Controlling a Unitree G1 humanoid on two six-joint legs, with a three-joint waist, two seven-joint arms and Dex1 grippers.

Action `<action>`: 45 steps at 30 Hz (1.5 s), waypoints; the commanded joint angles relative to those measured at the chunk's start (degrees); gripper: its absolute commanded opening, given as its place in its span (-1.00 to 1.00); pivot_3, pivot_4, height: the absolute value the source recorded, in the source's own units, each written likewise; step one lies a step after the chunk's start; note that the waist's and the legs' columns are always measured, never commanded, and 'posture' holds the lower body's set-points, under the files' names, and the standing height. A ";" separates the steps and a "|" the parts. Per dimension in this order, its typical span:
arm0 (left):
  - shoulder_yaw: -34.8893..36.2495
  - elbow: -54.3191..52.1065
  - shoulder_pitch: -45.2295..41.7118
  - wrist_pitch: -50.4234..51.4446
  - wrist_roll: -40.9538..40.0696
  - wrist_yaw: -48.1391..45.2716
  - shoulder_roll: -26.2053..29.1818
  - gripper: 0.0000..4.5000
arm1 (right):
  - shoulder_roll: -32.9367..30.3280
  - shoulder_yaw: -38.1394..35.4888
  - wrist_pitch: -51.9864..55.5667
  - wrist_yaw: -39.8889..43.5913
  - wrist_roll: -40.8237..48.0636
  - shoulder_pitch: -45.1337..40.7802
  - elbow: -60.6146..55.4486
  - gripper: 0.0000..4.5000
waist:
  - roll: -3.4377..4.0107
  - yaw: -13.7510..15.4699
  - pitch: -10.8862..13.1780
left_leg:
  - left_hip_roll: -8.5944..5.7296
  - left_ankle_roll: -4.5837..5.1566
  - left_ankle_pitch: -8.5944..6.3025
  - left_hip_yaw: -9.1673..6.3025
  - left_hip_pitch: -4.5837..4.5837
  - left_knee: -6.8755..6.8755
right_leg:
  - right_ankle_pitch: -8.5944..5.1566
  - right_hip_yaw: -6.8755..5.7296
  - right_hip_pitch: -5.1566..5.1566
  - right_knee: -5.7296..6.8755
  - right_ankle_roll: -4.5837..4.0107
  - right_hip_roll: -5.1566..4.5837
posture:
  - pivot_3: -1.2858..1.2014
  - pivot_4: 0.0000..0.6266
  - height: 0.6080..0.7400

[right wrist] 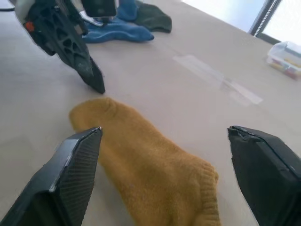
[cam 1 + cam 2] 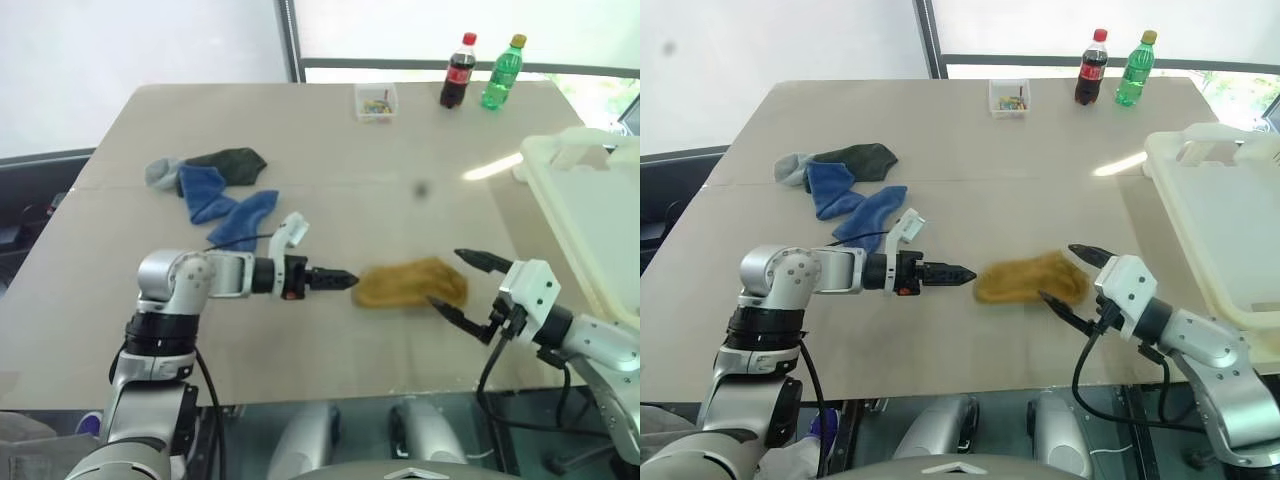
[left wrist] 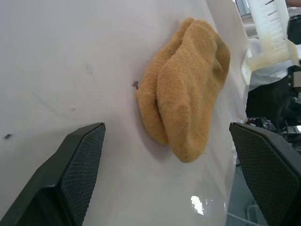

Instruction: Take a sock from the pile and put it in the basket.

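A mustard yellow sock (image 2: pixel 410 283) lies flat on the table between my two grippers. My left gripper (image 2: pixel 338 280) points at its left end from just beside it, and the left wrist view shows its fingers (image 3: pixel 75 169) spread wide, open and holding nothing. At the sock's right end my right gripper (image 2: pixel 463 288) is open, one finger on either side of that end, with the sock (image 1: pixel 155 174) resting on the table below. The pile (image 2: pixel 215 190) of blue, dark green and grey socks sits farther back on the left. The cream-white basket (image 2: pixel 585 190) stands at the right edge.
A small clear box (image 2: pixel 376 102) with colourful bits, a cola bottle (image 2: pixel 458 72) and a green bottle (image 2: pixel 502 74) stand at the table's far side. The table's front edge runs just below both arms.
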 commanded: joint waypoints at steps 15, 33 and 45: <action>-0.32 -3.35 0.81 8.42 -0.26 4.27 -1.86 1.00 | 2.97 6.41 -9.39 1.31 -6.82 -3.98 17.64 -0.98 | 0.04 -0.01 -0.03 | 0.00 -0.02 0.01 0.03 0.02 -0.01 | 0.00 0.04 -0.02 0.02 -0.01 -0.01 | 0.03 -0.52 1.00; 3.93 0.17 -2.63 9.54 -10.22 6.46 -10.95 1.00 | 3.45 6.31 -9.11 -0.28 -7.56 -3.56 16.38 -0.98 | 0.05 0.25 -0.07 | -0.05 -0.03 0.01 0.03 0.08 0.02 | 0.00 0.04 0.03 0.09 -0.01 -0.04 | 0.03 -0.52 1.00; 5.31 2.06 -5.71 6.80 -13.44 4.48 -13.85 1.00 | 3.16 5.10 -7.32 -1.21 -6.86 -2.51 13.23 -0.98 | 0.04 0.15 -0.06 | -0.06 -0.03 0.02 0.04 0.06 0.04 | 0.00 0.05 0.01 0.12 -0.01 -0.04 | 0.03 -0.52 1.00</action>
